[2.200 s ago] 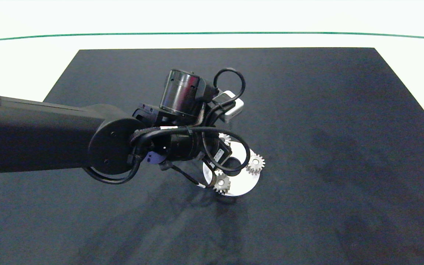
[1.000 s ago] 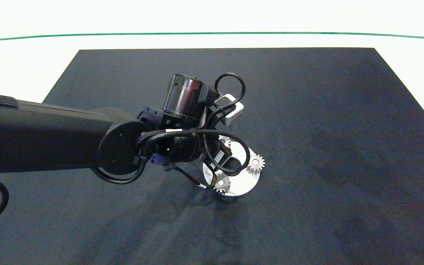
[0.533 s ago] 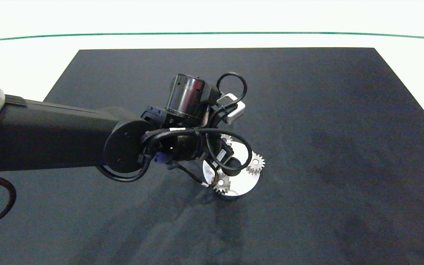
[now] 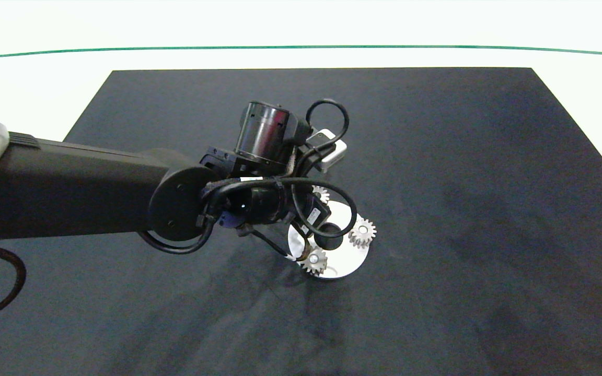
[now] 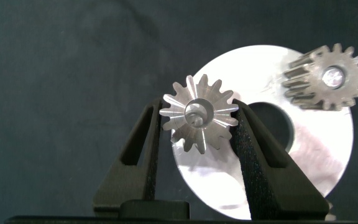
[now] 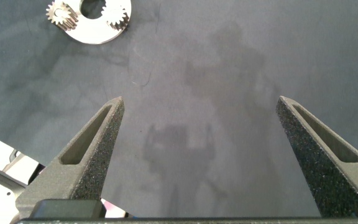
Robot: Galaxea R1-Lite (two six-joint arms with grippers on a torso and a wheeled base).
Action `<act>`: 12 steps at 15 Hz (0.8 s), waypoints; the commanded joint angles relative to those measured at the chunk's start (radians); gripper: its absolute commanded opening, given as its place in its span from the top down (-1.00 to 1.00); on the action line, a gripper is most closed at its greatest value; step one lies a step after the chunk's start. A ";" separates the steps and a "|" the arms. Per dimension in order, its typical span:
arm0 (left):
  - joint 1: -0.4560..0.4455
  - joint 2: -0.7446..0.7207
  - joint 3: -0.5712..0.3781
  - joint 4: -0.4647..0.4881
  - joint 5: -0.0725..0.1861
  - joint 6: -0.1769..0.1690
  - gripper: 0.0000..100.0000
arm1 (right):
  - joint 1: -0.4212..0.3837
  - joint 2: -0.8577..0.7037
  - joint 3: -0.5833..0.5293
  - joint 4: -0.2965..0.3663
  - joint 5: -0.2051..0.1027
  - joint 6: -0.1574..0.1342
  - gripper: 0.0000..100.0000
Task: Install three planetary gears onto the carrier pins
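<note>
A white disc lies on a dark mat, with three small metal gears on or over it. The gear at the disc's right edge sits on its peg, and so does the gear at the near edge. The third gear, at the disc's far edge, is pinched between the fingers of the left gripper, with a peg tip visible through its hole; whether it is fully seated cannot be told. Judging from this, two gears are installed and the last needs seating and release. The right gripper hangs well away from the disc, fingers spread wide and empty.
</note>
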 commanded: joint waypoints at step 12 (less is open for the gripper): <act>0.008 -0.033 0.047 -0.003 0.002 -0.001 0.98 | 0.000 0.000 0.000 0.004 -0.002 -0.002 -1.00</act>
